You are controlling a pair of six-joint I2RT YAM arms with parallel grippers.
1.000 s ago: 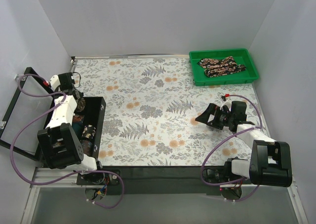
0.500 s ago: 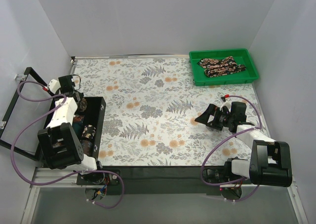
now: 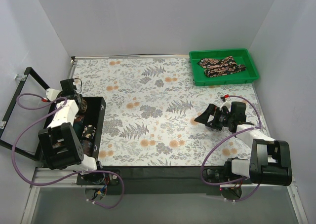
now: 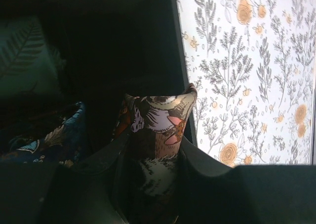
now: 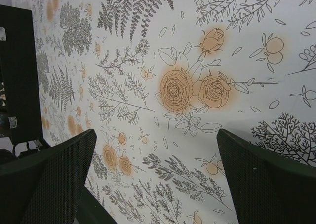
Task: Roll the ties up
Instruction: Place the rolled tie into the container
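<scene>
My left gripper (image 3: 75,96) is shut on a rolled tie (image 4: 159,128), dark brown with orange and white print, and holds it at the far end of an open black box (image 3: 97,116). The roll stands upright between the dark fingers (image 4: 210,177), right beside the box's wall. Another rolled tie (image 4: 52,137), bluish, lies in the box to the left. More unrolled ties (image 3: 220,66) lie in a green tray (image 3: 197,79) at the back right. My right gripper (image 3: 210,118) hovers open over the tablecloth, with nothing between its fingers (image 5: 266,177).
The box's lid (image 3: 24,110) stands open at the far left edge. Several rolled ties (image 3: 89,131) sit in the box's near compartments. The fern-patterned cloth (image 3: 148,105) covers the table. The black box (image 5: 19,71) also shows at the left of the right wrist view.
My left gripper has shifted slightly nearer and to the right, over the box, still gripping the rolled tie. The right arm has not moved.
</scene>
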